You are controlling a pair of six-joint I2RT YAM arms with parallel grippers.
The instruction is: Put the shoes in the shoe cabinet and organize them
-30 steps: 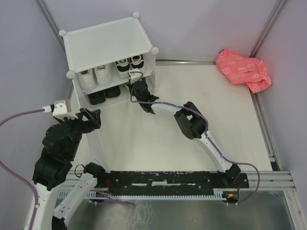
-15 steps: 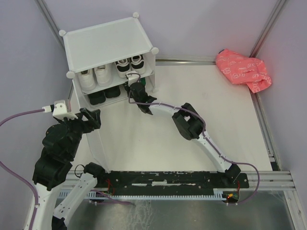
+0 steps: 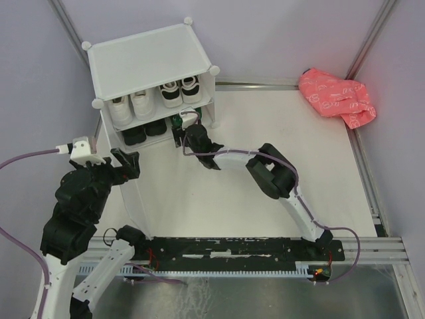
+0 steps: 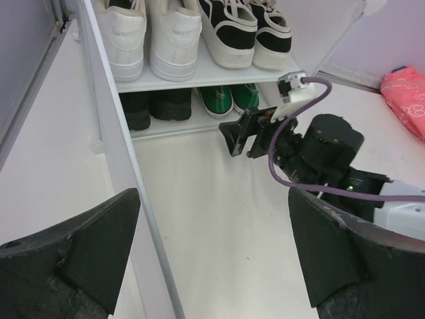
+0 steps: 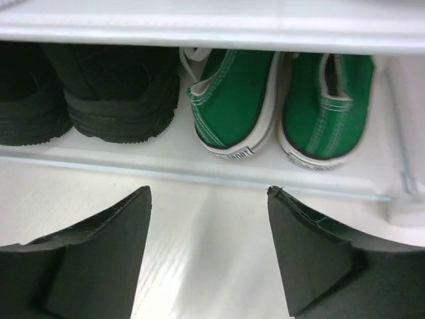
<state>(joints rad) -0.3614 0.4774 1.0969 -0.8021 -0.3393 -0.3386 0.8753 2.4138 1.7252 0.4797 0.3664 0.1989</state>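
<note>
As I look down from the overhead camera, the shoe cabinet (image 3: pixel 143 60) stands with its open front toward the arms, and all four pairs are inside it. On the cabinet's inner shelf (image 4: pixel 199 78) the white sneakers (image 3: pixel 131 106) sit to the left and the black sneakers with white soles (image 3: pixel 179 92) to the right. On the cabinet's floor, under that shelf, the plain black shoes (image 3: pixel 143 131) are on the left and the green canvas sneakers (image 5: pixel 265 100) on the right, heels facing out (a white lace end shows by the left green shoe). My right gripper (image 5: pixel 209 199) hangs low just in front of the cabinet's lower opening, facing the green pair. Its fingers stand well apart with nothing between them, and they touch no shoe. My left gripper (image 4: pixel 212 199) is at the cabinet's swung-out door panel (image 4: pixel 109 133). Its fingers are spread wide and grip nothing. In its wrist view the panel's edge runs down between them, though I cannot tell whether either finger touches it. A crumpled pink bag (image 3: pixel 337 96) lies on the table (image 3: pixel 279 133), well off to the right of the cabinet.
</note>
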